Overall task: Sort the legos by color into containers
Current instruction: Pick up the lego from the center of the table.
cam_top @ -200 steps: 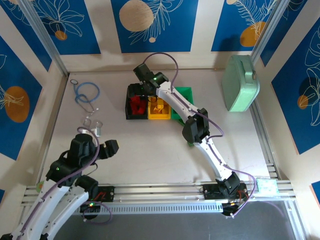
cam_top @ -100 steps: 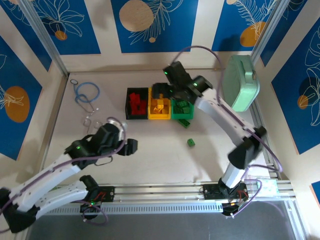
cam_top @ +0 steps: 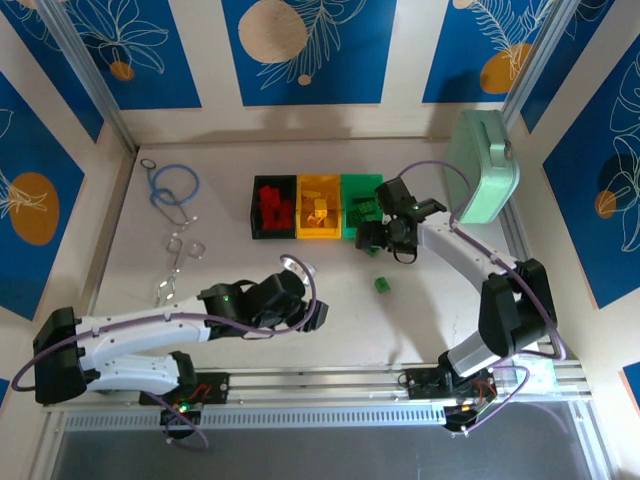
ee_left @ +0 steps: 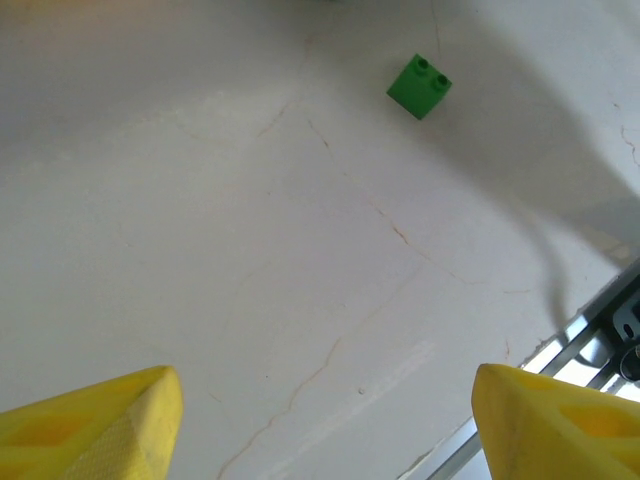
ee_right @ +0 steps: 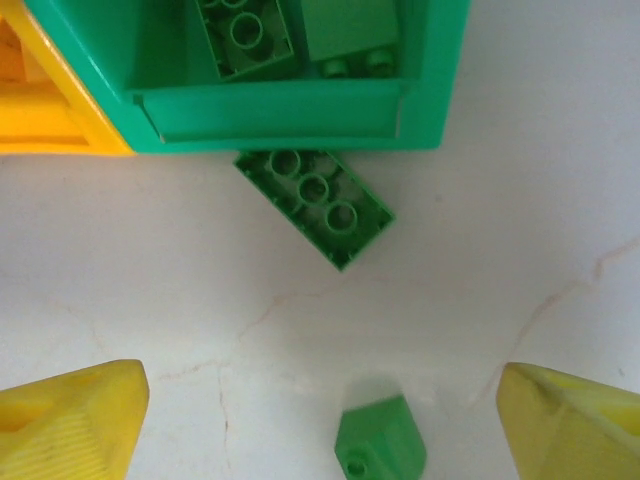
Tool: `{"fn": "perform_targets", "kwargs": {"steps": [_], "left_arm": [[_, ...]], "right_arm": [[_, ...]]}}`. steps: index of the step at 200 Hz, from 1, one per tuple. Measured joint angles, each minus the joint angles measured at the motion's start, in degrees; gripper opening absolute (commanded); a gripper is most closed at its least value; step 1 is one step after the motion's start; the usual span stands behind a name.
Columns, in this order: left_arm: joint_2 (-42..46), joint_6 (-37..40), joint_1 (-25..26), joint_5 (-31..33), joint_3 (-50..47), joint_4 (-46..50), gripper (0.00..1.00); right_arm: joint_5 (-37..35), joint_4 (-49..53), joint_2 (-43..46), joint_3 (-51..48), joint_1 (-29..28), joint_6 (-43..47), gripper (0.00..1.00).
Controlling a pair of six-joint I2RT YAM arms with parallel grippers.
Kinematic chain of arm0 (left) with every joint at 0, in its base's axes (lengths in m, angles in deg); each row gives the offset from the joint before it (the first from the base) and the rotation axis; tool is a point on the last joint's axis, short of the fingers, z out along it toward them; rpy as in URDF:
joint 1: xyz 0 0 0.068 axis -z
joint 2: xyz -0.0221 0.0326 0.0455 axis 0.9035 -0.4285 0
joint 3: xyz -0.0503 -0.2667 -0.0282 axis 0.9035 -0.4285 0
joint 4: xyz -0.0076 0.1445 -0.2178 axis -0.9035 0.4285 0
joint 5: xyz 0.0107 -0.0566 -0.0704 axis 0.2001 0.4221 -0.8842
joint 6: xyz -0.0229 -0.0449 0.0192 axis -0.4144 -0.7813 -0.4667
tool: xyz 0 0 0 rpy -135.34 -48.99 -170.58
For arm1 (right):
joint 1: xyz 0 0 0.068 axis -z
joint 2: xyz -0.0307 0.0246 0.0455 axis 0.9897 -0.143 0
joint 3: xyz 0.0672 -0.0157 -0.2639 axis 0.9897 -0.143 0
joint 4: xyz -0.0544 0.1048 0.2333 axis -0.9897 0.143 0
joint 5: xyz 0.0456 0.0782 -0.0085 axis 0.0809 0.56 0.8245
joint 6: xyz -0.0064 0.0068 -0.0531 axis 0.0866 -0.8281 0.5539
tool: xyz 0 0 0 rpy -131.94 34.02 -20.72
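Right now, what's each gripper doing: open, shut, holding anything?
Left gripper: open, holding nothing.
Right gripper: open, holding nothing.

Three bins stand in one row at the far middle of the bench (cam_top: 330, 270): the left bin (cam_top: 255, 208), the middle bin (cam_top: 319, 235) and the right bin (cam_top: 362, 178), each touching its neighbour. In every one of them lie bricks (cam_top: 272, 205). A long brick (ee_right: 314, 206) lies on the bench just before the near wall of the right bin. A small brick (cam_top: 382, 285) lies nearer still, apart from it. A rounded case (cam_top: 480, 170) stands at the far right; a cord loop (cam_top: 175, 185) and metal tools (cam_top: 175, 250) lie at the far left.
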State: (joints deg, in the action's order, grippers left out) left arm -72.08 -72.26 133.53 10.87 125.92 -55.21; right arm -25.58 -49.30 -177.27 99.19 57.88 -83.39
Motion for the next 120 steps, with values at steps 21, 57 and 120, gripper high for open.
{"fn": "perform_targets", "kwargs": {"steps": [21, 57, 120], "left_arm": [[0.39, -1.88, 1.81, 1.46, -2.03, -0.63, 0.76], [3.63, -4.31, 2.97, 3.5, -5.68, -0.48, 0.76], [8.57, -6.56, 3.56, 5.64, -8.72, -0.35, 0.76]], "right_arm": [[0.96, -2.54, -4.81, 0.24, 0.31, 1.55, 0.82], [0.39, -3.76, -13.27, 2.21, 0.22, 4.09, 0.8], [-2.51, -4.37, -16.81, 6.38, -0.57, 6.25, 0.74]]}}
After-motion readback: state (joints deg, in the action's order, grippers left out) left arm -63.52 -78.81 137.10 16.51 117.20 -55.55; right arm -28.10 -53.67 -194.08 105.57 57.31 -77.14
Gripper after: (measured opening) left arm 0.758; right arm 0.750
